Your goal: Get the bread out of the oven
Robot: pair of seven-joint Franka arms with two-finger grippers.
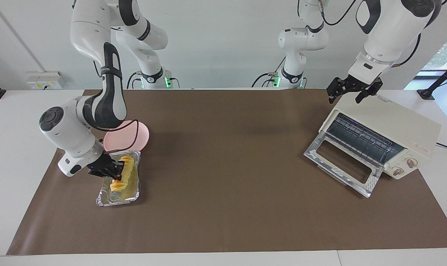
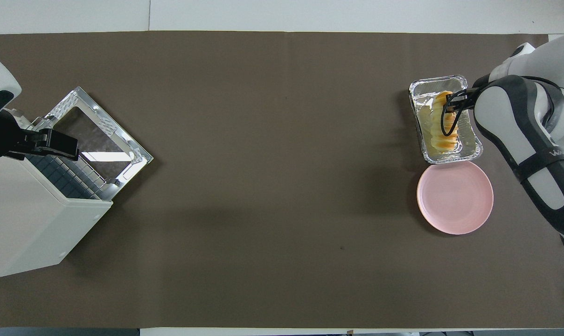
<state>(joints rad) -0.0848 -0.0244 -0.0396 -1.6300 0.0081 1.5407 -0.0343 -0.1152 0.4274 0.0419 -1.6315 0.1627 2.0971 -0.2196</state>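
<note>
Bread point(image 1: 121, 173) clamped in right hand point(image 1: 114, 171)

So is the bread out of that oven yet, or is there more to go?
Out already: the oven stands open with a bare rack. The bread sits in the foil tray, and the right gripper is shut on it. Likely left: moving it to the pink plate. The left gripper waits, open, over the oven.

Bread point(image 1: 121, 173) in foil tray point(image 1: 117, 199), plate point(image 1: 138, 137) just nearer the robots; oven point(image 1: 382, 135) well apart.
</note>
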